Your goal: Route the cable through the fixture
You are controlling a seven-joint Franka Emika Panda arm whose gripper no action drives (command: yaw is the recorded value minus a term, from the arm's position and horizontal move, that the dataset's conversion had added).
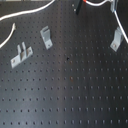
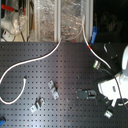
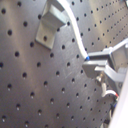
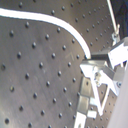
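Near the board's [image 1: 65, 95] far right corner, the gripper [image 3: 92, 64] pinches the cable [image 3: 75, 30], and the fixture [image 3: 51, 22] stands just ahead with the cable running up past its side.

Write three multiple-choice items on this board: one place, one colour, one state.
1. In the first exterior view, where does the slim slanted bracket stand?
A. near the first exterior view's right edge
B. dead centre
C. lower left corner

2. What colour is the band on the cable?
A. blue
B. red
C. green

3. How is the gripper?
A. wide open, empty
B. out of sight
C. closed on the cable

Key:
1 A: the slim bracket sits far right.
2 B: the band shows red.
3 C: in the first wrist view the cable ends between the fingers of the gripper.
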